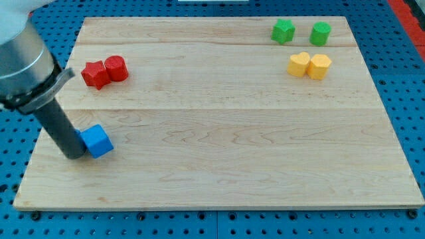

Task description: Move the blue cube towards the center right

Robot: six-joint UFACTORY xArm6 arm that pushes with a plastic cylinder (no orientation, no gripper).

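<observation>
The blue cube (97, 141) lies on the wooden board (219, 166) near the view's left edge, below the middle. My tip (74, 155) stands on the board right against the cube's left side, touching it. The dark rod rises from there up to the view's top left corner.
A red star-shaped block (95, 74) and a red cylinder (115, 68) touch at the upper left. A green star-shaped block (283, 31) and a green cylinder (321, 33) sit at the top right, with two yellow blocks (299, 64) (319, 66) side by side below them.
</observation>
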